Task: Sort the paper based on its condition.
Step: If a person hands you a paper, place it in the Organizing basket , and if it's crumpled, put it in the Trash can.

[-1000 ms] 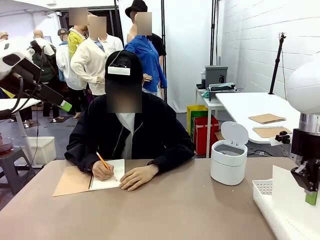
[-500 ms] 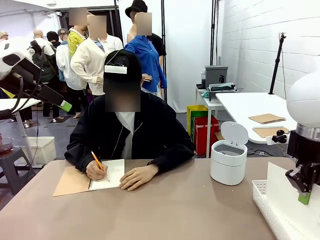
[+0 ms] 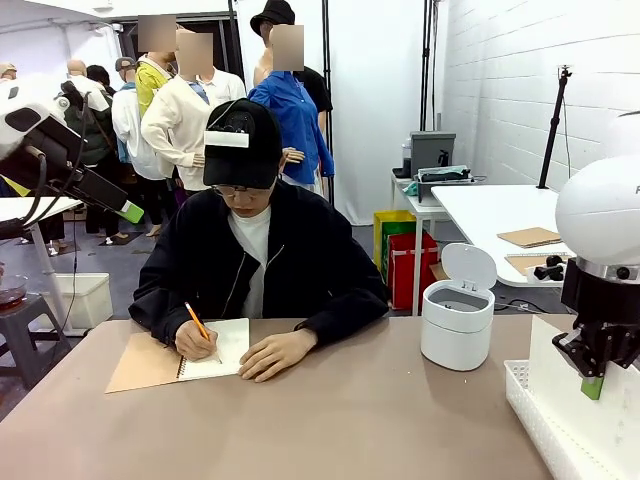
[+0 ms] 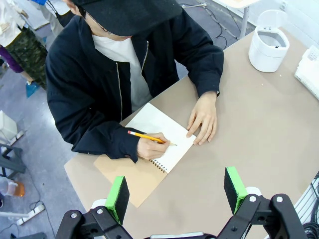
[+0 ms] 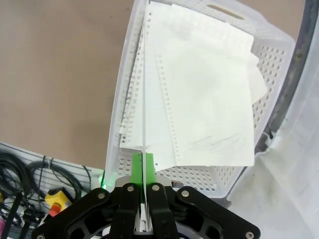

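My right tool (image 5: pixel 143 164) is clamped tight on one sheet of paper (image 3: pixel 555 375), held upright and edge-on over the white basket (image 5: pixel 271 50) at 4 o'clock on the worktop (image 3: pixel 380 420). More loose sheets (image 5: pixel 209 99) lie overlapping inside that basket. My left tool (image 4: pixel 176 191) hangs high over the worktop with its jaws spread wide, gripping nothing. At 2 o'clock stands a white bin (image 3: pixel 457 325) with its lid up. Across at 11 o'clock a person (image 3: pixel 255 250) holds a pencil (image 4: pixel 147 137) on an open notebook (image 4: pixel 164 124).
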Motion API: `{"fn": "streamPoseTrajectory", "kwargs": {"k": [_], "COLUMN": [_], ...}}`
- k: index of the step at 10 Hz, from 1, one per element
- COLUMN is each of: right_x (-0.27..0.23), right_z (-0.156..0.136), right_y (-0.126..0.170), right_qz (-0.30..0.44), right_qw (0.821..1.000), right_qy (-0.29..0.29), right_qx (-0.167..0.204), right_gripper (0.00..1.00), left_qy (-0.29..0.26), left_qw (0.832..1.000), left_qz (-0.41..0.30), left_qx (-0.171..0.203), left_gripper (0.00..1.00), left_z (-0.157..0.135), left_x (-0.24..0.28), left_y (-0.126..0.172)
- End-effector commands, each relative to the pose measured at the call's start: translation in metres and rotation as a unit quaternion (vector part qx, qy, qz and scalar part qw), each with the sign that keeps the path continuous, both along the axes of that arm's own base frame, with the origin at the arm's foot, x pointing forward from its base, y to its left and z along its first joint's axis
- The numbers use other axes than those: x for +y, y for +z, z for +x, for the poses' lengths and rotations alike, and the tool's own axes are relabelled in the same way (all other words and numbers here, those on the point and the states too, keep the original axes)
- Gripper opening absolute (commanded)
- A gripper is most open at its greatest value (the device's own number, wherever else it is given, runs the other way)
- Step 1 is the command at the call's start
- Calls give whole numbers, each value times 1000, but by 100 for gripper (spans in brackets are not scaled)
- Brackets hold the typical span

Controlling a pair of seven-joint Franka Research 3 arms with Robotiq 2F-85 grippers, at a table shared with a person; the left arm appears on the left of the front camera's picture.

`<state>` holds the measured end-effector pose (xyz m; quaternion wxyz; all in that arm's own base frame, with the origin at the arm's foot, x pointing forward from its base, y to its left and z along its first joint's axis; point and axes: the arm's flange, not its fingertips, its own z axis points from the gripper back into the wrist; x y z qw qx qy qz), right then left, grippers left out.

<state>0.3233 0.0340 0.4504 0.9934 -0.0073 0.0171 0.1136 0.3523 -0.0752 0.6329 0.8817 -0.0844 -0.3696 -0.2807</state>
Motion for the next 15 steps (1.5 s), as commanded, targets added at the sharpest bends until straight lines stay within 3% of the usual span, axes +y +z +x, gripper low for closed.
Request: {"fn": "streamPoseTrajectory", "kwargs": {"k": [1,3,4,7,8,13,15], "right_x": [-5,-6,0,0,0,-38,-47], "right_z": [-34,-31,7,7,9,-3,-6], "right_y": [-58,-69,-15,-15,-19,-33,-25], "right_qz": [-14,-21,-2,-2,-3,-67,-105], "right_qw": [1000,999,1000,1000,1000,997,994], "right_qy": [-15,-15,-7,-7,-7,-15,-9], "right_qx": [5,19,17,17,20,40,26], "right_gripper": [0,0,0,0,6,100,100], "left_qy": [2,2,2,2,2,2,2], "left_qw": [1000,1000,1000,1000,1000,1000,1000], "left_qz": [-1,-1,-1,-1,-1,-1,-1], "left_qx": [-3,-3,-3,-3,-3,-3,-3], "left_gripper": [100,100,100,100,100,100,100], "left_z": [0,0,0,0,0,0,0], "left_x": [1,1,1,1,1,1,1], "left_y": [1,1,1,1,1,1,1]}}
